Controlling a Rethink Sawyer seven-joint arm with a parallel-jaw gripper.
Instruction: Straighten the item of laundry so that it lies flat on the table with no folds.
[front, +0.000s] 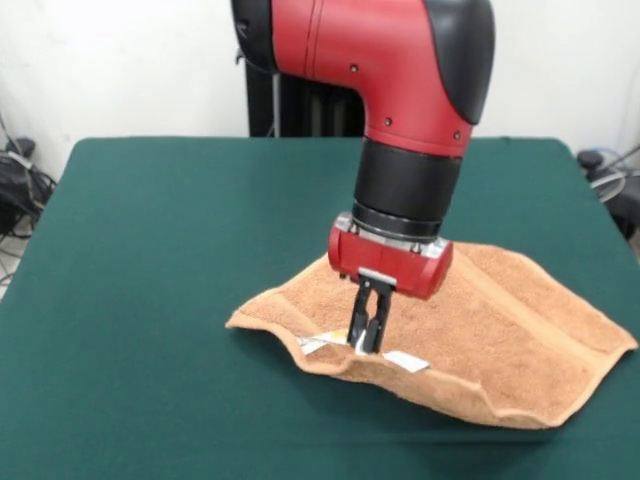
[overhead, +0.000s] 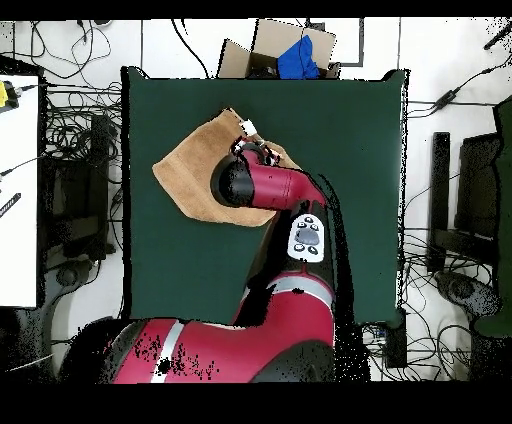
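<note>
On the green worktop (front: 150, 260), toward one side, lies the towel (front: 500, 340) — rumpled, its near edge lifted — with the end effector (front: 366, 345) closed on that edge beside a white tag (front: 405, 361).

The towel (front: 500, 330) is fuzzy terry cloth, nappy and totally matt, with a flatter woven band running near one end. Its little tag (front: 406, 361) looks like smooth white fabric or paper (can't tell which). The table (front: 170, 260) has a dark green cloth-like cover, matt, slightly felt-ish, no shine at all. The arm (front: 400, 60) is glossy hard plastic by the look of it, red shells with black joints catching highlights. The gripper (front: 366, 345) has dark, smooth fingers, and there's a silvery metal-looking ring above its red housing.
</note>
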